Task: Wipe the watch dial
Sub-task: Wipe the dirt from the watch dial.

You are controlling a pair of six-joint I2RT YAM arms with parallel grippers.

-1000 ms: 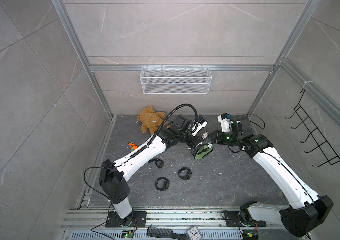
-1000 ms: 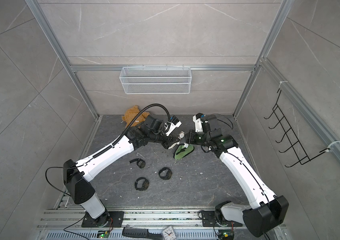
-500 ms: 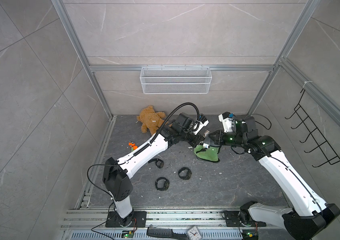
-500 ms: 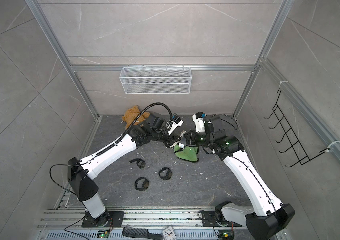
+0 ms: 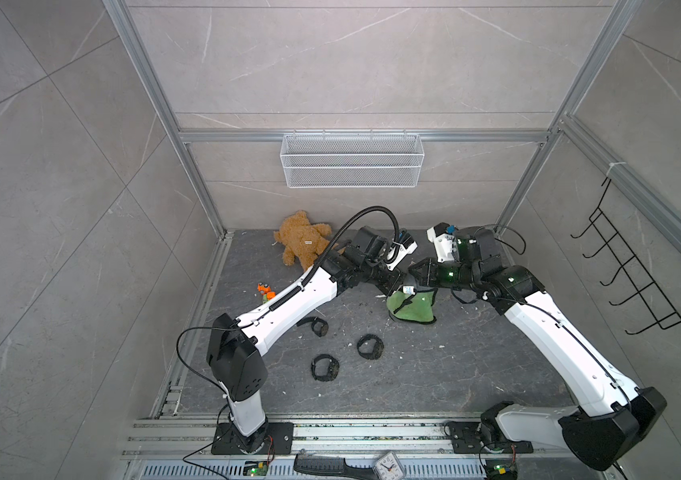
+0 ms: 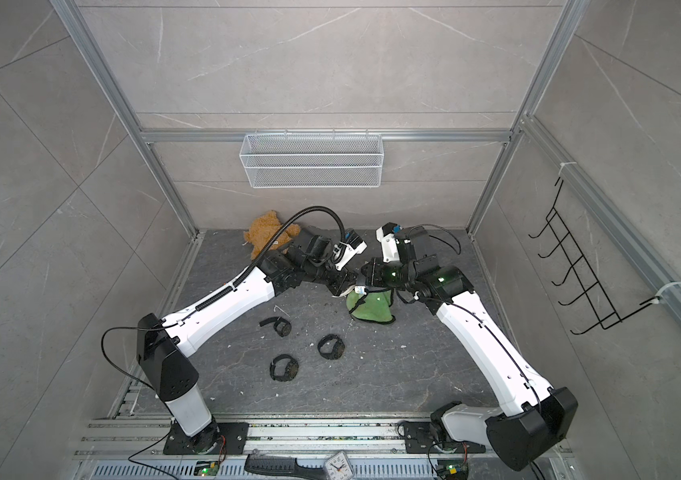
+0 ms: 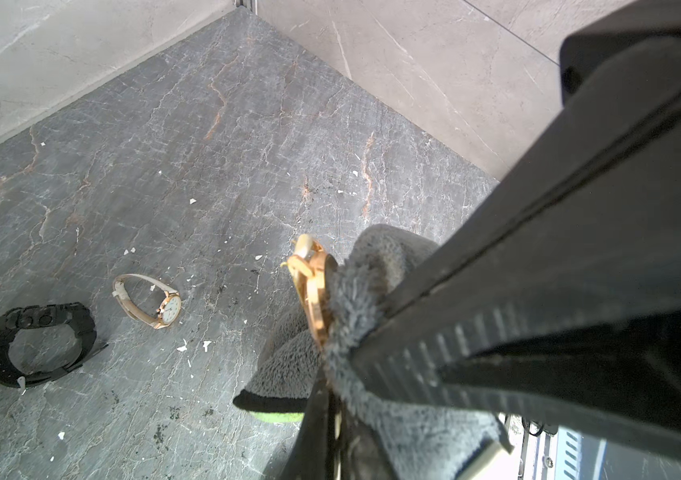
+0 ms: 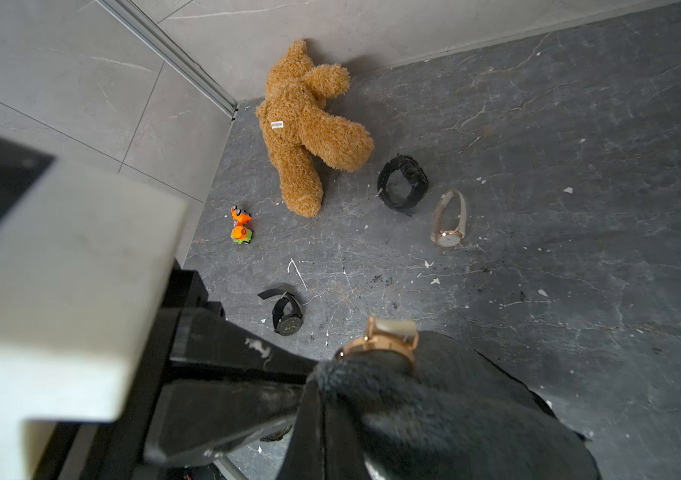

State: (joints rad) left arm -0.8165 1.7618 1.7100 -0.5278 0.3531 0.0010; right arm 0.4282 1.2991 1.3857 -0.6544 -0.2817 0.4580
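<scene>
Here, mid-floor, both arms are meeting above the dark stone floor (image 5: 434, 374).
Left gripper (image 5: 398, 286): clamping shut on the rose-gold watch (image 7: 313, 291), holding it edge-on in the left wrist view, its beige strap end (image 8: 397, 330) sticking out past the case in the right wrist view.
Right gripper (image 5: 415, 279): pinching shut on the microfibre cloth (image 5: 411, 307), green on one face and grey on the other.
Cloth: hanging down from the right gripper in both top views, its grey pile (image 7: 355, 299) pressing against the watch case; whether it is covering the dial itself I cannot tell.
Spare watches: a second rose-gold watch (image 8: 449, 224) with a white dial and a black strap watch (image 8: 403, 183) are lying just beside each other near the teddy bear (image 8: 305, 124); another black watch (image 8: 287, 318) is lying apart from them.
Other things: an orange toy (image 8: 241, 228) is sitting near the bear's leg; a comb (image 5: 330, 464) and a small clock (image 5: 388, 467) are lying on the front rail.
</scene>
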